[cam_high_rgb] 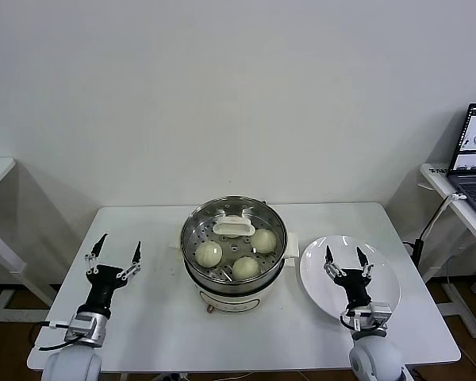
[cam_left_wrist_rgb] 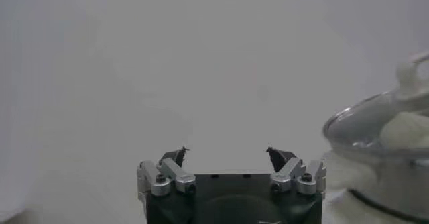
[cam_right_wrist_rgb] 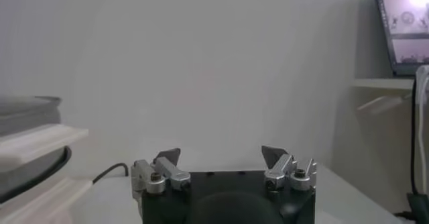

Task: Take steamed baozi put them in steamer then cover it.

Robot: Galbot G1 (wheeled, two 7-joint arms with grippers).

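Three steamed baozi (cam_high_rgb: 209, 254) sit in the steamer (cam_high_rgb: 192, 238) under a glass lid (cam_high_rgb: 233, 225). Both grippers — left gripper (cam_high_rgb: 113, 250), right gripper (cam_high_rgb: 345, 255) — are wide open and empty beside it; a careless swing could bump the steamer.

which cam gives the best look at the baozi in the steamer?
Head view: it looks down through the glass lid into the steamer and shows three baozi on the perforated tray. Left wrist view catches only the steamer's side, with a pale blurred lump inside. Right wrist view shows just its edge, no baozi.

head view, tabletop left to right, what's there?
left gripper, open → steamer holding three steamed baozi under its lid → white plate with the open right gripper above it.
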